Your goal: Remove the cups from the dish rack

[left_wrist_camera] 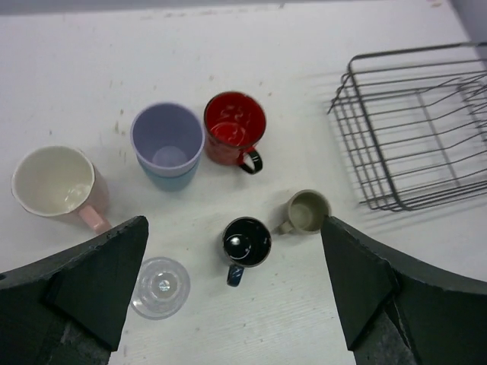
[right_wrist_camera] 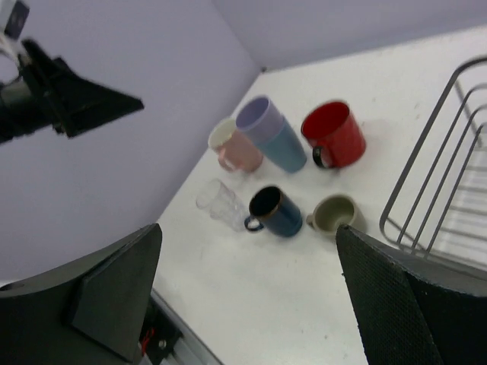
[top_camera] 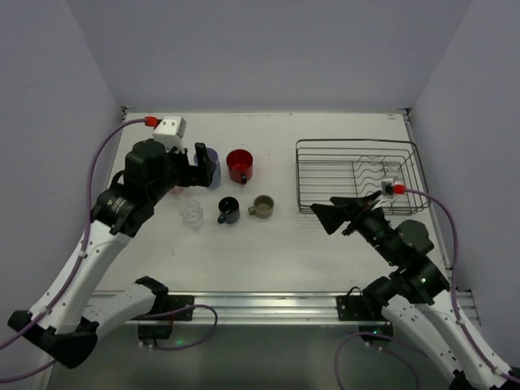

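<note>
The wire dish rack (top_camera: 357,172) stands at the right and shows no cup inside; it also shows in the left wrist view (left_wrist_camera: 426,137) and the right wrist view (right_wrist_camera: 445,179). The cups stand on the table to its left: a pink mug (left_wrist_camera: 57,186), a lavender tumbler (left_wrist_camera: 167,137) nested in a light blue one (left_wrist_camera: 171,181), a red mug (left_wrist_camera: 234,128), a navy mug (left_wrist_camera: 246,241), an olive-grey mug (left_wrist_camera: 307,211) and a clear glass (left_wrist_camera: 160,287). My left gripper (left_wrist_camera: 233,222) hangs open and empty above the cups. My right gripper (right_wrist_camera: 247,232) is open and empty, near the rack's front left corner.
The cups cluster in the left half of the white table (top_camera: 276,244). The enclosure's walls close in at the left, back and right. A metal rail (top_camera: 268,305) runs along the near edge. The left arm's gripper shows in the right wrist view (right_wrist_camera: 76,106).
</note>
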Robot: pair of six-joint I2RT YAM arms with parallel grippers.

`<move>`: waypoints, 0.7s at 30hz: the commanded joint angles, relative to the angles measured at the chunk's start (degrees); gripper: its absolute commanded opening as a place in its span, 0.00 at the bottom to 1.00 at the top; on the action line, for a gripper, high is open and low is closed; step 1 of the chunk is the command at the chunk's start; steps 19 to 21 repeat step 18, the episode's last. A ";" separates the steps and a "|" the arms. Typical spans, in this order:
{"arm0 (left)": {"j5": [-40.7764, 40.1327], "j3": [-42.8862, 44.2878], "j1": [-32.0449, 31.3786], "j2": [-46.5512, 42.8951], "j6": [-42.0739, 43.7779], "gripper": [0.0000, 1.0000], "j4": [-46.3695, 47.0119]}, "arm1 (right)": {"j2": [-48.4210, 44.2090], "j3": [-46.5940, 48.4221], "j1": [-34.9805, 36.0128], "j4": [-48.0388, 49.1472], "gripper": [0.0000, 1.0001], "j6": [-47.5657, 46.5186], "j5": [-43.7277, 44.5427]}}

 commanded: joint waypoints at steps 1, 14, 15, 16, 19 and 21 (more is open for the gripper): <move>5.81 1.19 0.42 -7.82 2.79 1.00 3.09 | -4.75 5.68 0.03 -7.93 0.99 -4.51 10.99; -0.16 -3.91 0.42 -27.97 6.04 1.00 0.02 | -20.15 13.16 0.03 -14.98 0.99 -9.26 32.82; -0.42 -4.87 0.42 -28.41 6.30 1.00 -0.24 | -19.89 13.07 0.12 -15.16 0.99 -9.09 32.38; -0.95 -5.40 0.42 -28.41 6.05 1.00 -0.07 | -18.75 12.99 0.12 -15.42 0.99 -8.82 32.20; -2.88 -6.11 0.42 -28.15 5.26 1.00 0.45 | -17.17 13.51 0.12 -15.69 0.99 -8.38 31.50; -2.88 -6.11 0.42 -28.15 5.26 1.00 0.45 | -17.17 13.51 0.12 -15.69 0.99 -8.38 31.50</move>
